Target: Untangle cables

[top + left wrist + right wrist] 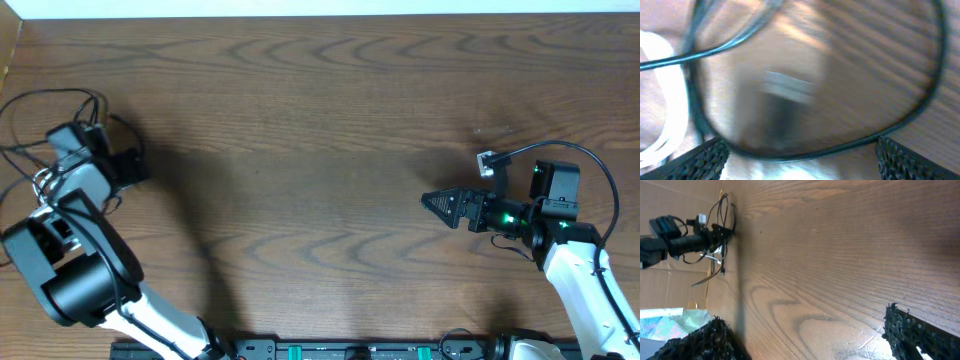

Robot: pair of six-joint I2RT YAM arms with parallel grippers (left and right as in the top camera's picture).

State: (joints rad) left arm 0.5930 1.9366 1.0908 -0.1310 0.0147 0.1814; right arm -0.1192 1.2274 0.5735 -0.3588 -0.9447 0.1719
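Observation:
The long black cord (40,94) lies in loops at the table's far left, around my left arm's wrist. The white cord (42,183) is bunched beside it. My left gripper (125,165) is low over this tangle. In the blurred left wrist view its fingers (800,146) are wide open, a black cord loop (863,142) curves across between them, and the white cord (675,100) lies at the left. My right gripper (435,203) is open and empty at the right, far from the cables. It (802,317) faces the distant tangle (720,230).
The wooden table (320,120) stretches between the two arms. A thick black wire fixed to the right arm (585,160) arcs over its wrist. The table's left edge (8,60) is close to the tangle.

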